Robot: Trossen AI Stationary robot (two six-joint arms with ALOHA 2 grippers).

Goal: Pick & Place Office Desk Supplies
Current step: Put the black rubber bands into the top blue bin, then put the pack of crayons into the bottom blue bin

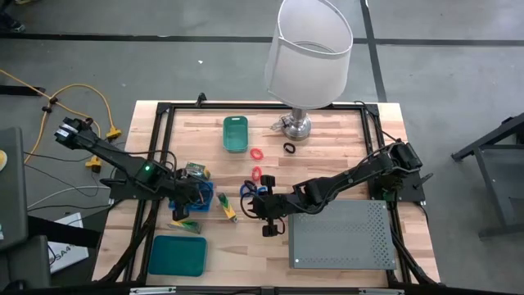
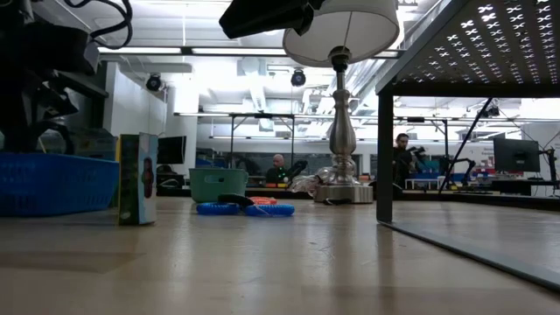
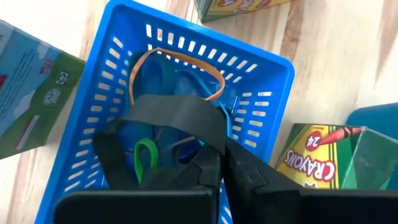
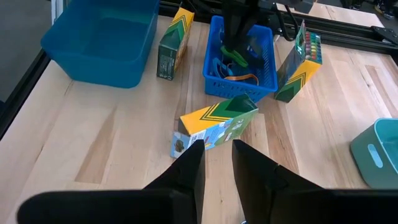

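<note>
So here's where we're at: our left gripper (image 4: 235,38) is down inside the blue basket (image 3: 261,68), fingers pinched fully together, and as far as we can tell a dark band is caught between them. The basket already holds a tan band (image 3: 177,59), a green loop (image 3: 144,158) and some blue ones. Crayon boxes stand around it, one (image 4: 300,62) on its far side and one (image 4: 171,43) between it and the blue bin (image 4: 99,37).

Our right gripper (image 4: 217,158) hovers just short of the tipped crayon box (image 4: 214,127) lying in front of the basket. Its fingers are partly open with nothing between them, and the gap looks narrower than the box, so we'd open up more before going in.

How we'd do this step: let go of the dark band and lift the left arm straight up out of the basket first so it doesn't drag the wall or hook a band on the way out. Then line the right fingers across the short side of the box, not its length, and come down square so it doesn't skate on the wood.

Still loose on the table: red rings (image 1: 256,153), a black ring (image 1: 289,147) by the lamp (image 1: 307,57), and blue loops (image 2: 219,208).
</note>
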